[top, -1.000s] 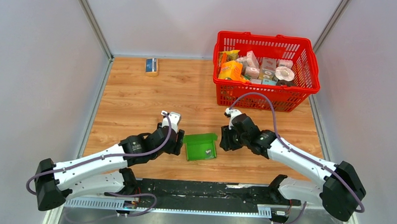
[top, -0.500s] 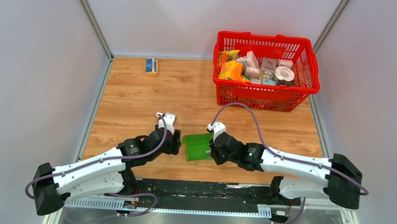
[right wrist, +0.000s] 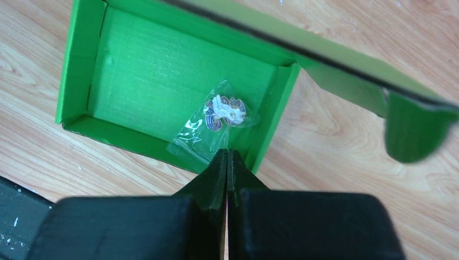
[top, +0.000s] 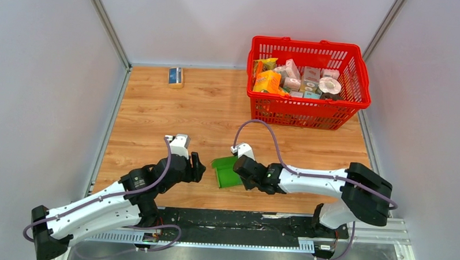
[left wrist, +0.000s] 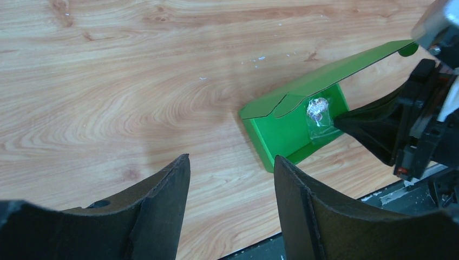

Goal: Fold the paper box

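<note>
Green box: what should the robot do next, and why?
Probably the right gripper, shut at the wall of the box, should nudge the raised lid closed. The lid is still up, and the left gripper hangs open, apart.

Plastic packet (right wrist: 216, 120) inside paper box (right wrist: 151, 65)

Wood-grain tabletop (top: 158, 122), light oak tone, evenly lit. Plain pale grey walls (top: 45, 71) close it in on three sides; metal rails (top: 107, 27) run up the back corners.
</note>
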`<action>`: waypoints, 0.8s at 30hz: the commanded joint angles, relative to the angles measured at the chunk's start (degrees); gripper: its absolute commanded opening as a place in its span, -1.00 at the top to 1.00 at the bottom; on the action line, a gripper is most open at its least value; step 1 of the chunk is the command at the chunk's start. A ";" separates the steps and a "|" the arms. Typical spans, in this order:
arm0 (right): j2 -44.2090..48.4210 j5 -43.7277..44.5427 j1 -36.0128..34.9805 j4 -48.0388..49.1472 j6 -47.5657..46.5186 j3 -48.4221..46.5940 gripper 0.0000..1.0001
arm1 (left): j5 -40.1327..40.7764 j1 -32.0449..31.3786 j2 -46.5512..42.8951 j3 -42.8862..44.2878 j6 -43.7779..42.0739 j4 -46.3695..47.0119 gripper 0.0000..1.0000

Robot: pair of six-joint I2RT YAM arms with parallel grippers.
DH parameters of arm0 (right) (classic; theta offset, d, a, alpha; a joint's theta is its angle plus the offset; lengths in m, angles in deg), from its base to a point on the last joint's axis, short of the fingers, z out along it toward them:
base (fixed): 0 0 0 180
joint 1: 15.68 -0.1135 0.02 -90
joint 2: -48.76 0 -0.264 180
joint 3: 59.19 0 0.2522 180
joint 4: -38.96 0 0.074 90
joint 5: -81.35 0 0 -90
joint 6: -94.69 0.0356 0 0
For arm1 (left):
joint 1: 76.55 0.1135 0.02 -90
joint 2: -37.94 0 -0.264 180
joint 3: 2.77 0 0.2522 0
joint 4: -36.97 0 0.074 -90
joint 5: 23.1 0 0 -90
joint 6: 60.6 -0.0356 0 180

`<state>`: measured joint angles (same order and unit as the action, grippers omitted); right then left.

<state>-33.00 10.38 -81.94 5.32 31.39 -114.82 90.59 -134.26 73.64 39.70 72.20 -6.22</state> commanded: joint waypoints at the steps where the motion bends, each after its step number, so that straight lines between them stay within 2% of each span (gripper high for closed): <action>1: -2.88 0.40 -0.97 4.67 -0.86 -2.69 1.00 | 0.93 0.14 -1.78 0.29 1.58 -1.77 -0.33; 7: -9.65 -1.01 -1.50 7.93 -1.21 -8.13 1.00 | 1.01 0.06 -1.34 0.56 2.28 -1.77 -0.34; 10: -7.55 1.27 -1.50 5.38 -1.12 -8.85 0.98 | 1.89 0.06 -0.20 -0.14 0.45 0.58 -0.33; 11: -4.50 2.49 -1.50 4.33 -1.38 -8.15 0.82 | 1.98 0.14 1.28 0.12 -0.52 1.21 -0.33; 14: 2.90 4.17 -0.45 1.43 -2.26 -5.61 0.59 | 1.11 0.14 5.68 2.31 -6.75 4.72 -0.33; 15: 4.66 4.18 -0.01 0.90 -3.57 -4.72 0.45 | 0.06 0.14 6.82 3.27 -11.12 7.34 -0.33; 18: 12.13 1.81 2.71 0.10 -6.64 -0.52 0.29 | -3.36 0.23 10.96 4.77 -19.04 11.83 -0.34; 19: 15.54 0.50 4.89 0.28 -7.53 0.46 0.25 | -4.08 0.49 12.01 5.21 -20.12 12.20 -0.34; 21: 18.37 -5.20 7.88 0.63 -8.67 2.92 0.04 | -5.39 0.76 15.44 7.14 -22.49 12.12 -0.35; 22: 20.04 -8.27 11.82 0.98 -9.99 3.28 0.01 | -5.84 0.76 17.54 7.76 -23.03 12.03 -0.35; 24: 20.58 -14.18 14.92 1.33 -10.70 3.98 -0.02 | -6.28 0.76 19.22 8.64 -23.73 12.20 -0.34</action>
<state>-14.05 6.51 -72.98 6.78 24.77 -113.13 86.98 -133.83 89.82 44.51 55.31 1.78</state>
